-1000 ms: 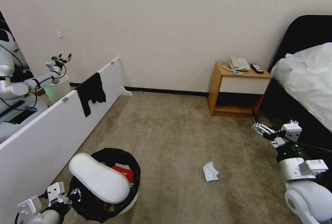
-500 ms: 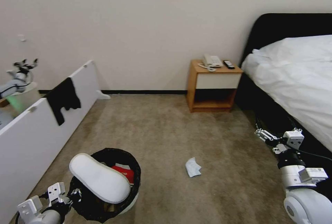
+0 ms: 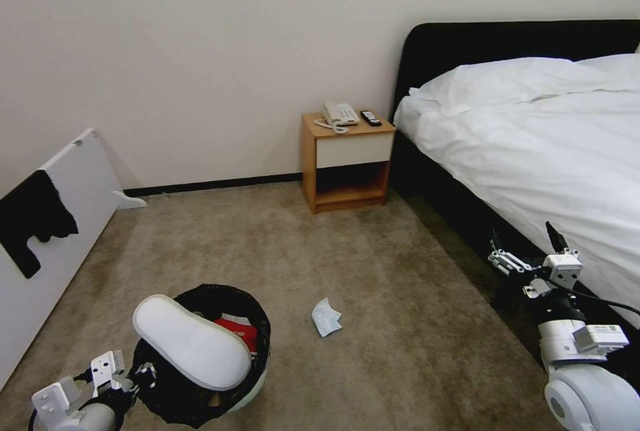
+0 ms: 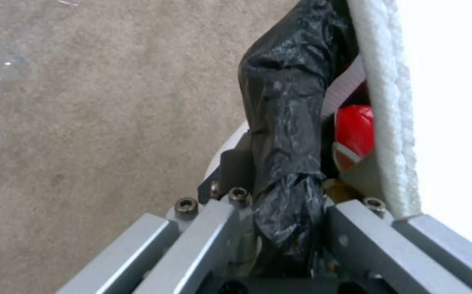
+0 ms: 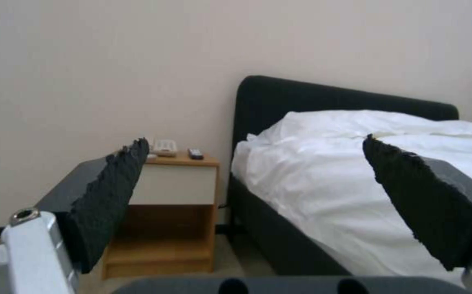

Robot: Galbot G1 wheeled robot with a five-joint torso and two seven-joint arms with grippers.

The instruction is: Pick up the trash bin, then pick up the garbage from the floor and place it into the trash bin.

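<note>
The trash bin [image 3: 259,328], white with a black bag over its rim, hangs at the lower left of the head view. My left gripper [image 3: 142,375] is shut on the rim; the left wrist view shows the black bag [image 4: 284,106] pinched between its jaws. A white slipper [image 3: 190,341] lies across the bin's top, with a red packet [image 3: 238,333] inside. A pale-blue mask [image 3: 326,317] lies on the beige carpet floor [image 3: 373,251], right of the bin. My right gripper [image 3: 525,242] hovers open and holds nothing at the lower right, beside the bed.
A bed [image 3: 533,131] with white bedding and a black frame takes up the right side. A wooden nightstand [image 3: 347,158] with a phone [image 3: 340,112] stands against the far wall. A white board [image 3: 67,184] with a black cloth [image 3: 33,221] leans at the left.
The camera has swung to the right: the board slid towards the left edge and the bed came into full view. Both arms keep their pose, the bin still held.
</note>
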